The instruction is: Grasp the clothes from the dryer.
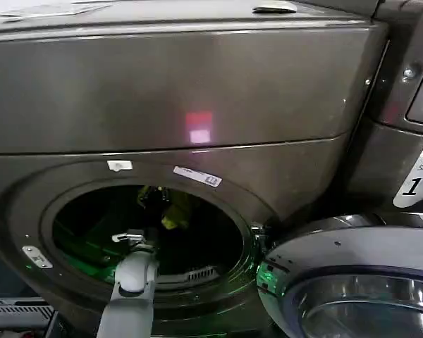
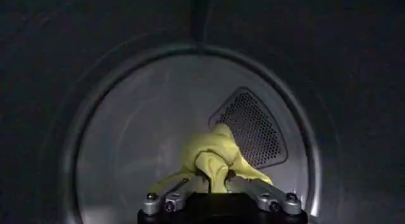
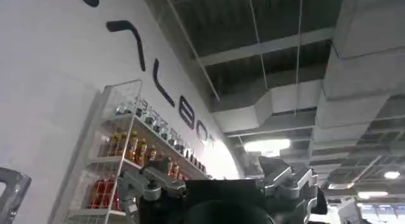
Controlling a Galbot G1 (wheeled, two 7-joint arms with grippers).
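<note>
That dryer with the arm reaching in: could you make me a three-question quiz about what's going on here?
1. True or false: the left gripper is inside the dryer drum.
2. What colour is the garment that the left gripper is shut on? A) red B) yellow-green C) white
3. Fill in: the dryer's door stands ____.

Key:
1. True. In the head view the left arm reaches through the porthole.
2. B. In the left wrist view yellow-green fabric is bunched between the fingers.
3. Open, swung out on the robot's right side.

The right gripper is away from the dryer, pointing towards the ceiling.
</note>
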